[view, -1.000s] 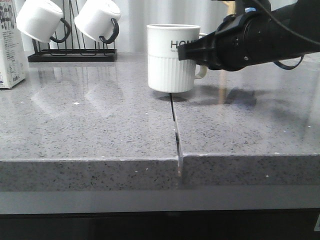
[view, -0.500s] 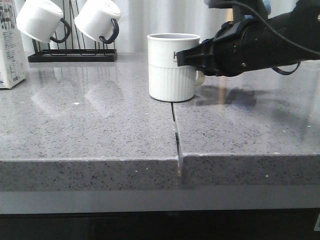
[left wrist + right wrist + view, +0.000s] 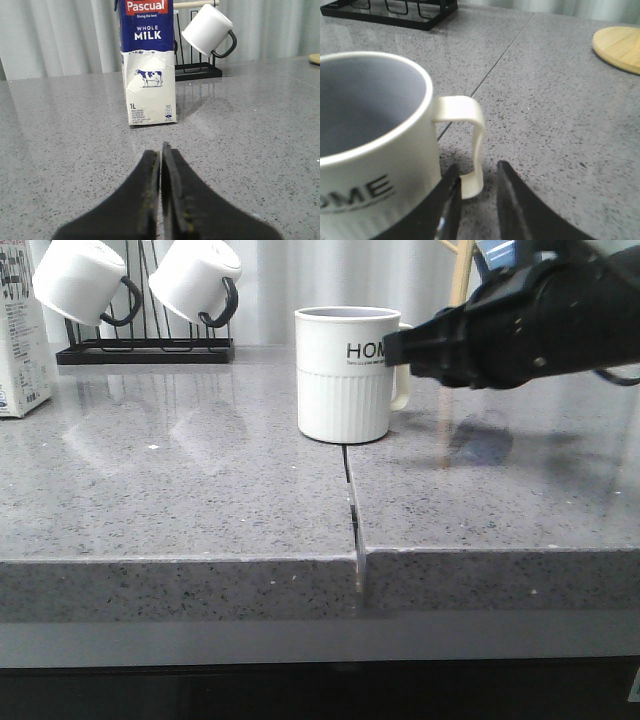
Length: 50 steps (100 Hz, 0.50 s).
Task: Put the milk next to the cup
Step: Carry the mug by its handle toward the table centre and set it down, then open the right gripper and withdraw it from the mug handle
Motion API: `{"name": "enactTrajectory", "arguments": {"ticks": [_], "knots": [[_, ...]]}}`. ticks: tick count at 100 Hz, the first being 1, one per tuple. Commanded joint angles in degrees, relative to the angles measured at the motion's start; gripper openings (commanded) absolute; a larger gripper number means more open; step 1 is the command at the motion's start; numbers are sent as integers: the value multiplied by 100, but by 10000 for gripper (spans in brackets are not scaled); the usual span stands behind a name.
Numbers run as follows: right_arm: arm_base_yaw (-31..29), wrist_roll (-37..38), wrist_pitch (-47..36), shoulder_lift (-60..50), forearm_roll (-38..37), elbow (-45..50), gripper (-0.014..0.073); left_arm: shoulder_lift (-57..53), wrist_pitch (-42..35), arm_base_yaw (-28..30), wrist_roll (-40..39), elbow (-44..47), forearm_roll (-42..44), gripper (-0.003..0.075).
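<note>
On the grey speckled counter (image 3: pixel 200 500) backed by pale curtains, the milk (image 3: pixel 22 335) stands far left of the cup (image 3: pixel 345 375), the left gripper (image 3: pixel 161 165) pressed together facing it, the right gripper (image 3: pixel 476 192) slightly apart around the cup's handle (image 3: pixel 470 145).

The cup (image 3: pixel 344 375) stands upright on the counter (image 3: pixel 200 500), about midway across it, at the far end of a seam (image 3: pixel 352 510) that runs back from the front edge. Its handle (image 3: pixel 469 145) points to the right, and the right gripper (image 3: pixel 476 200) sits just beside it there, one finger on each side of the handle's lower end. The milk (image 3: pixel 147 62) stands upright at the far left of the counter, well apart from the cup. Behind the milk and to its right, a rack (image 3: pixel 145 350) at the back of the counter holds two small mugs (image 3: pixel 80 280) tilted on its pegs. The left gripper (image 3: pixel 161 200) hovers in front of the milk, near it. A round board (image 3: pixel 620 47) lies on the counter beyond the cup's handle.
</note>
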Motion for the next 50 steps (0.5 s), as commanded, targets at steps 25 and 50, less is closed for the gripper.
{"name": "enactTrajectory", "arguments": {"ticks": [25,50], "knots": [[-14,-55,1855,-2122,-18,202,175,-186,-465,3,-44,243,-44,-15],[-14,-55,3853,-3616,-18,202,-73,-186,-465,3,-44,243,-44,-15]]}}
